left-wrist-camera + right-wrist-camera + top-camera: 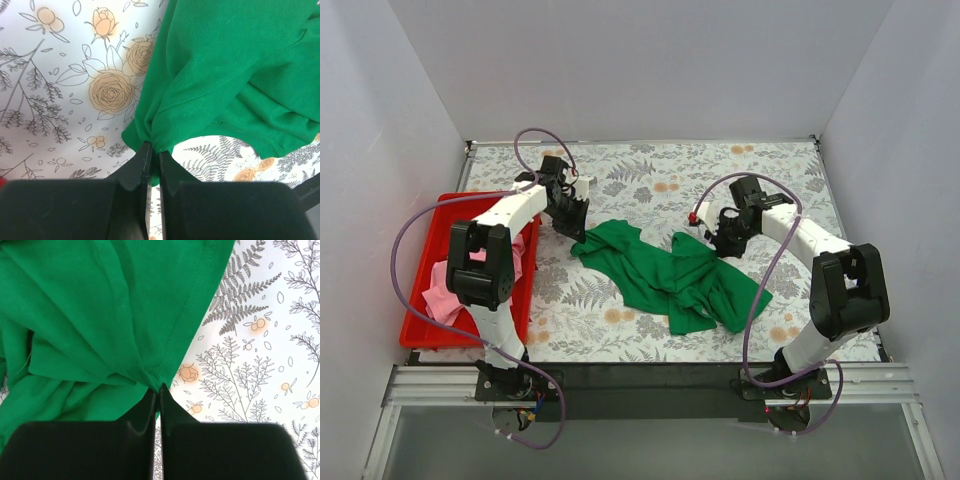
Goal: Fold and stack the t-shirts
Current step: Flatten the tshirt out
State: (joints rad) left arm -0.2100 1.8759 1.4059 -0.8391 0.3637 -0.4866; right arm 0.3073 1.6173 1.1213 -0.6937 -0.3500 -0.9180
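A bright green t-shirt lies crumpled across the middle of the floral table. My left gripper is at its upper left corner, shut on a pinch of the green cloth; the left gripper shows cloth squeezed between its fingertips. My right gripper is at the shirt's upper right edge. In the right wrist view the right gripper is shut on a gathered fold of the green t-shirt beside a stitched hem. A light pink t-shirt lies bunched in the tray at left.
A red plastic tray sits along the table's left edge, partly under the left arm. White walls enclose the table on three sides. A black rail runs along the near edge between the two arm bases.
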